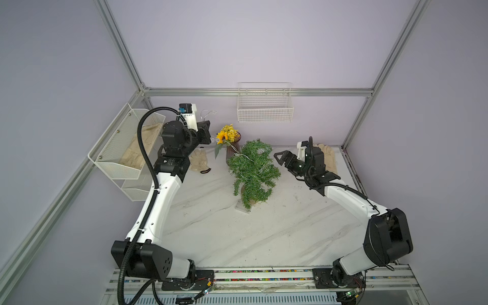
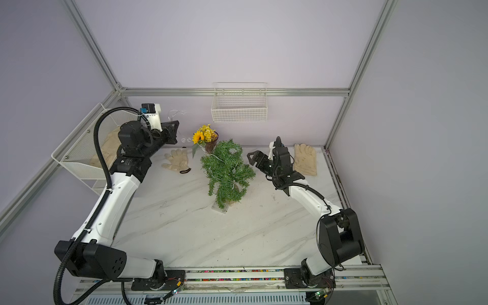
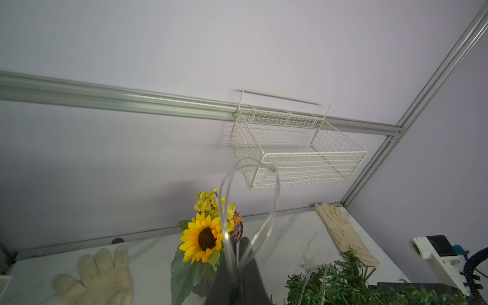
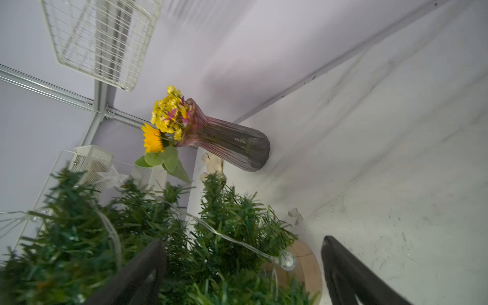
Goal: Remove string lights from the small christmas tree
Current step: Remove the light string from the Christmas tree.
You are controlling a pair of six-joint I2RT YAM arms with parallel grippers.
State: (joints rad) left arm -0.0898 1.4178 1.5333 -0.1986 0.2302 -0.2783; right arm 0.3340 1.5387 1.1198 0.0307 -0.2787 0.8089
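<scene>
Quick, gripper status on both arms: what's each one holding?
Left gripper: closed on the string lights, with a loop sticking out past it.
Right gripper: open, holding nothing, beside the small christmas tree.

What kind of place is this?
Probably a robotics test booth: two robot arms mounted at a marble-look table, an aluminium frame with plain walls, and staged props like the small christmas tree.
</scene>
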